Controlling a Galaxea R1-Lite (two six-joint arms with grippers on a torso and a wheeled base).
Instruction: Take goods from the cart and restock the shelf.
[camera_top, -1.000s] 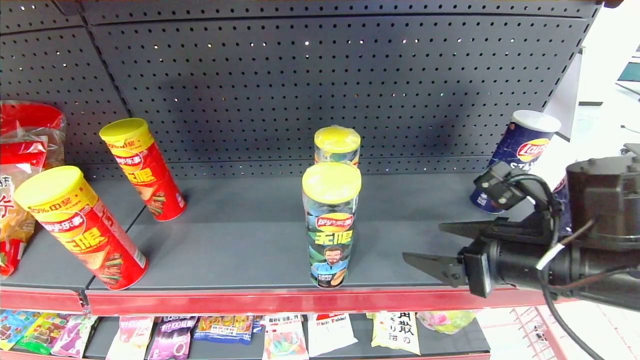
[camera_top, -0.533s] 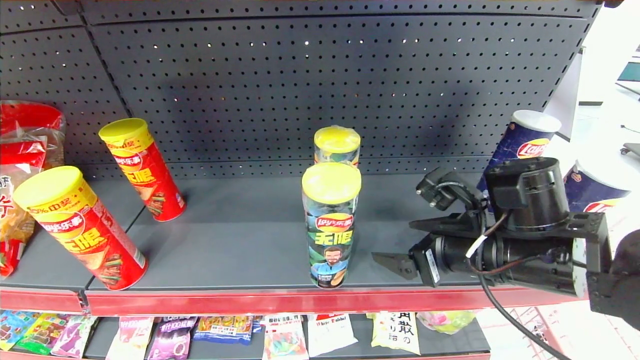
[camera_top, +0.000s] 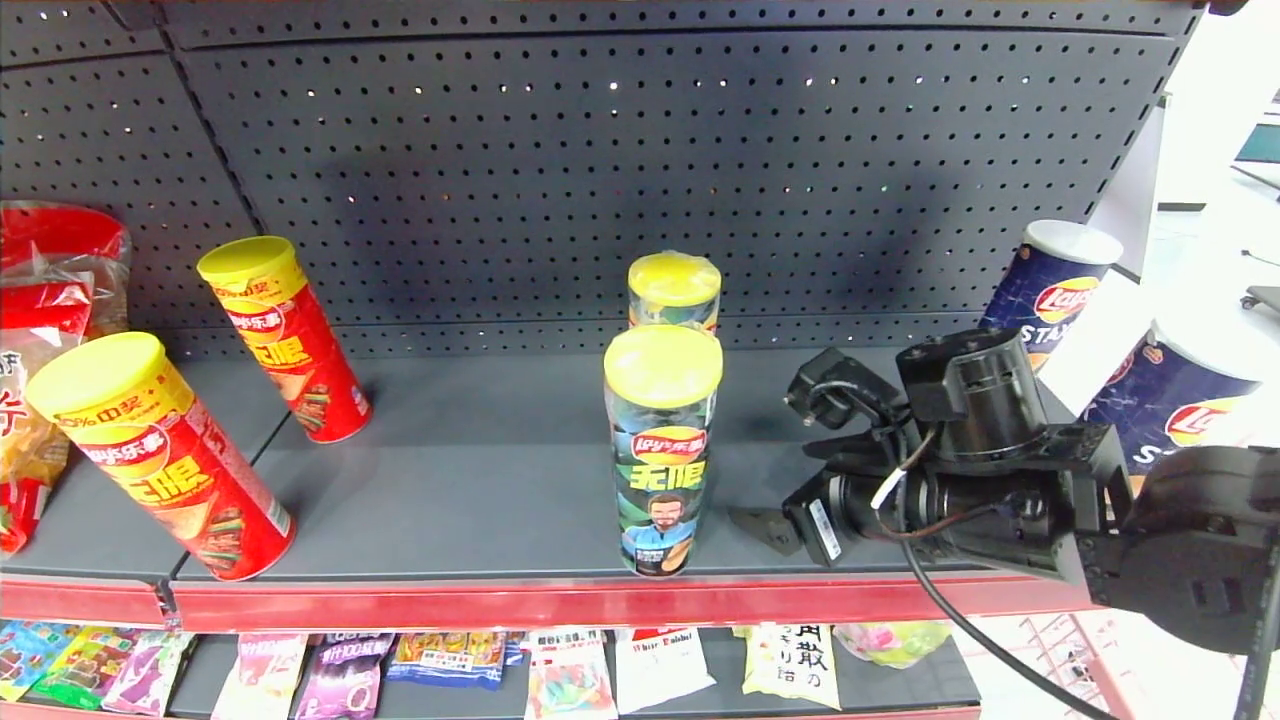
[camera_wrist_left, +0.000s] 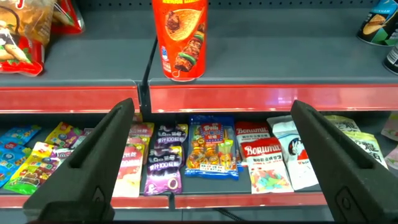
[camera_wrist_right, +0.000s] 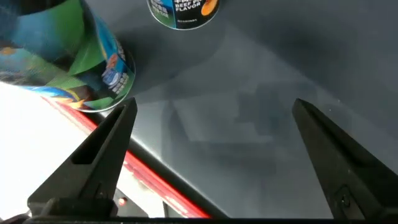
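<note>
Head view shows the grey shelf (camera_top: 480, 480) with its red front lip. The right gripper (camera_top: 776, 490) lies low over it, its jaws spread wide and holding nothing. The left gripper (camera_wrist_left: 211, 109) hangs lower down, its jaws equally wide and empty, facing the sweet bags (camera_wrist_left: 211, 155) on the tier below.

The goods are all on the shelf and none is in hand. The front can (camera_top: 662, 450), a tall yellow-lidded tube, stands upright close to the lip, just beside the right gripper's nearer jaw tip and, as far as can be told, not touching it. A rear can (camera_top: 674, 290) of the same kind stands behind it by the pegboard. Two red cans (camera_top: 160, 455) stand to the robot's left and two blue cans (camera_top: 1045, 280) to its right, behind the arm.

The step in hand is probably bringing the empty right gripper up to the front can to grasp it. The risk lies with the front can, which is tall and narrow-footed and would likely topple over the lip at a light sideways touch. The gripper should go on in towards the front can with the jaws kept apart. It should not swing sideways as the tips near the can, and the elbow should be kept clear of the blue cans.
</note>
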